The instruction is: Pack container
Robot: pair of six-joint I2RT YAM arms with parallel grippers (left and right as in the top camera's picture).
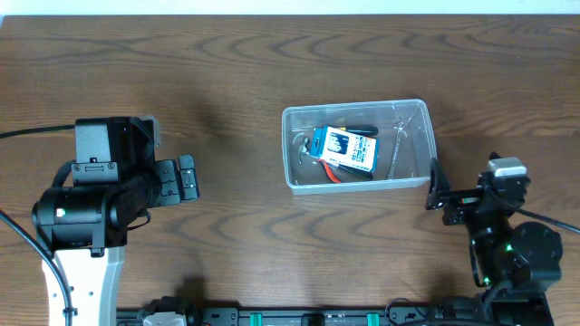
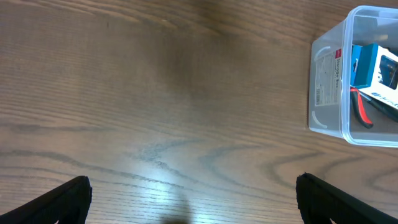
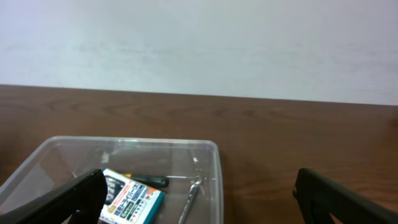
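The clear plastic container (image 1: 291,154) stands right of the table's centre. Inside lie a blue box (image 1: 344,148), red-handled pliers (image 1: 343,176), a black-handled screwdriver (image 1: 362,129) and a steel wrench (image 1: 399,147). My right gripper (image 1: 437,186) hangs open just off the container's near right corner, holding nothing. In the right wrist view the gripper (image 3: 199,205) looks over the container (image 3: 130,142), the blue box (image 3: 132,200) and the wrench (image 3: 189,196). My left gripper (image 1: 187,177) is open over bare wood well left of the container. In the left wrist view the left gripper (image 2: 194,202) is empty, with the container (image 2: 326,93) at upper right.
The wooden table (image 1: 227,63) stretches around the container on all sides. A pale wall (image 3: 199,43) rises beyond the table's far edge in the right wrist view. The arm bases sit along the near edge.
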